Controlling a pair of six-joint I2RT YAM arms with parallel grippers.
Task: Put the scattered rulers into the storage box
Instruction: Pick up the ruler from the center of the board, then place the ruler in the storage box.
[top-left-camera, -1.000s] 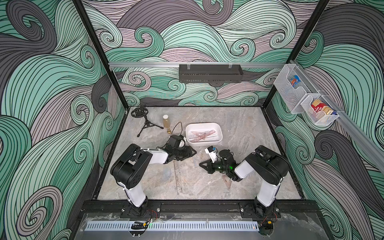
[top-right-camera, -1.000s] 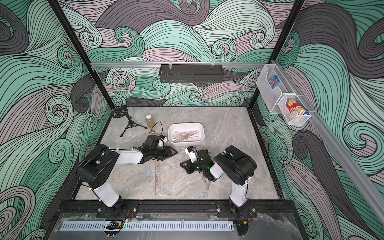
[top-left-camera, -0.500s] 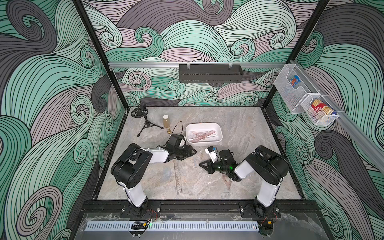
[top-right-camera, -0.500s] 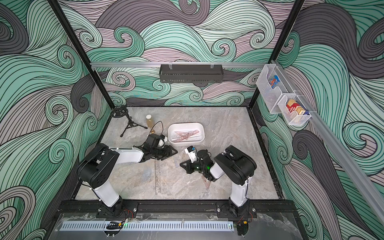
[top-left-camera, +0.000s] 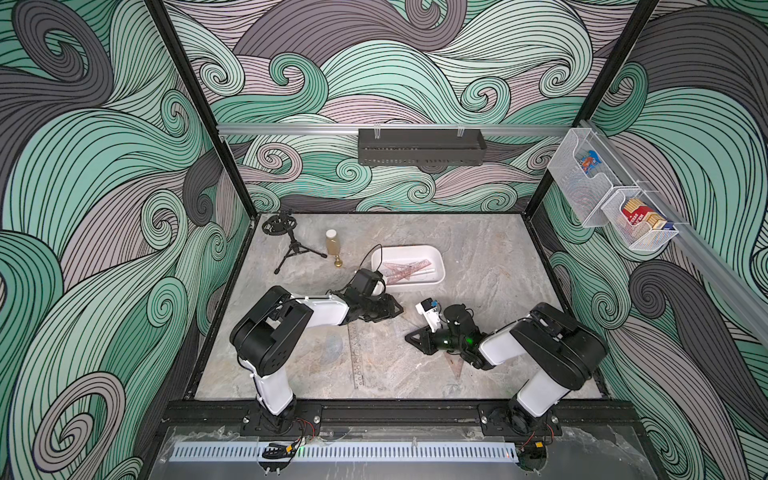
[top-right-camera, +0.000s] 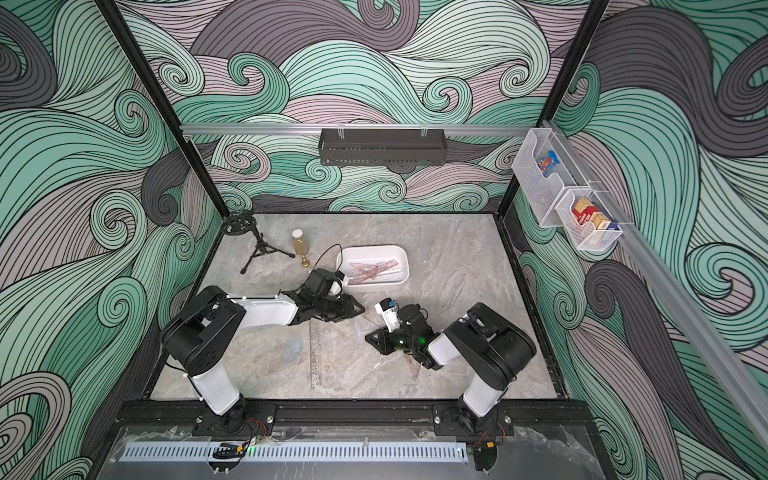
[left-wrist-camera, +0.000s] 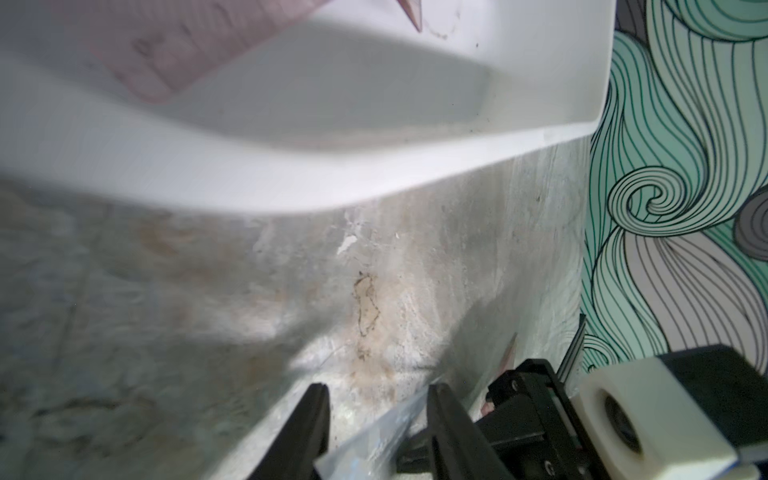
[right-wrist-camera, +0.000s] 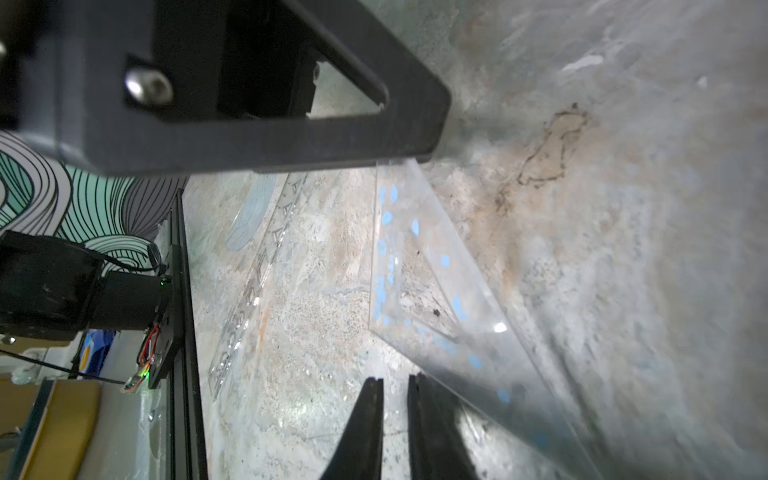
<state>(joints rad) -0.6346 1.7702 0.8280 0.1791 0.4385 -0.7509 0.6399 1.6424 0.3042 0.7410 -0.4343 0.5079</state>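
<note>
- The storage box (top-left-camera: 415, 283) sits on the marble table (top-left-camera: 490, 291) at the far centre. Several pinkish rulers (top-left-camera: 405, 268) lie flat inside it.
- The left gripper (left-wrist-camera: 376, 388) is low over the table, just near and left of the box. Its jaws stand apart. One corner of a clear set square (right-wrist-camera: 419, 266) with blue marks reaches between them and touches one finger (left-wrist-camera: 446, 415), but it is not clamped.
- That set square lies in the middle of the table between the two grippers. In the right wrist view one edge seems lifted off the marble, though I cannot tell how far.
- The right gripper (right-wrist-camera: 395, 382) is right of centre, low and pointing left toward the left gripper. Its fingers are parted by a narrow slit with only bare table showing through. It grasps nothing. The clear set square's edge runs just beside one fingertip (right-wrist-camera: 419, 399).
- A long clear ruler (top-left-camera: 355, 357) lies on the table near the front, left of centre, running near to far.
- A clear half-round plate (top-left-camera: 332, 347) lies just left of the long ruler.
- A pinkish set square (top-left-camera: 456, 366) lies on the table, partly under the right arm.
- A small bottle (top-left-camera: 331, 243) and a black tripod (top-left-camera: 291, 247) stand at the far left, well apart from the loose rulers.
</note>
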